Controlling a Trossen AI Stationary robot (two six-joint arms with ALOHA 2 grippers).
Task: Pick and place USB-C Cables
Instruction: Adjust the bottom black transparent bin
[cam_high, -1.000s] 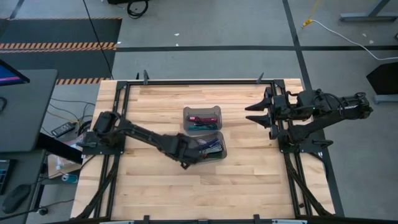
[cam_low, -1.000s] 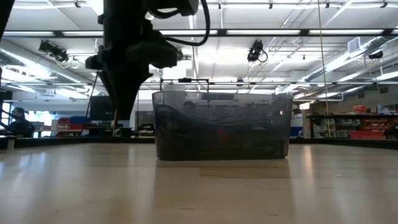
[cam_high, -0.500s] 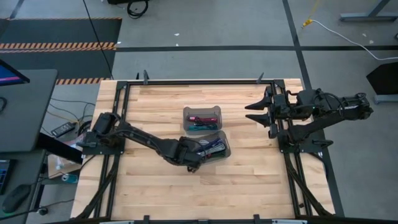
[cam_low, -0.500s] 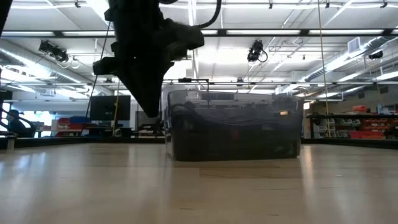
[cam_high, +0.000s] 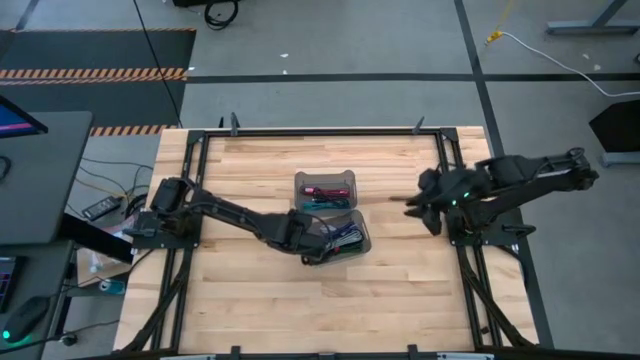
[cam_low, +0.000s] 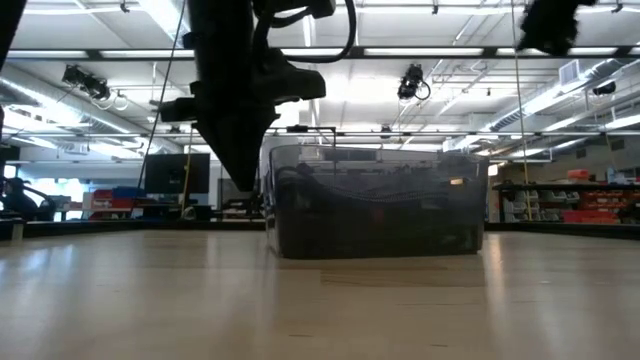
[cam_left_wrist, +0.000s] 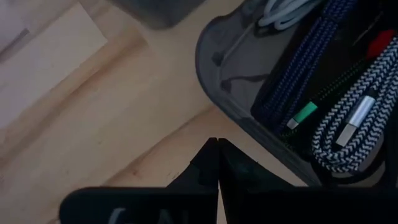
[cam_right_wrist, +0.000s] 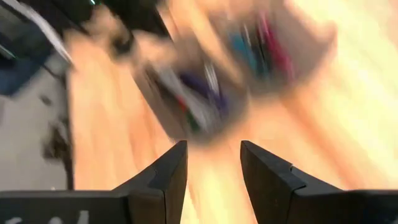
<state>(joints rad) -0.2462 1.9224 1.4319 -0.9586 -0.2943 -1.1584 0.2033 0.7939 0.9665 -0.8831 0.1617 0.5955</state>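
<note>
Two translucent grey bins stand on the wooden table. The far bin holds a maroon and a teal cable. The near bin holds several bundled cables: purple, black-and-white braided, white, and one with a green plug. My left gripper is shut, just off the near bin's near left corner. My right gripper is open, in the air to the right of the bins and pointing toward them. My left gripper's shut fingertips stand close to the outside of the near bin's wall at its near left corner, coming from the table's left. I cannot tell whether they touch it.
Black frame rails run along the table's left, right and far sides. A long white cord with a yellow end lies on the floor beyond the table. Bare wood lies near of the bins and between them and the right arm.
My left gripper has moved toward the table's right, and the near bin has slid a little to the right with it, then stayed. My right arm has lowered its gripper, shifted it a little toward the table's near side and tipped it downward.
</note>
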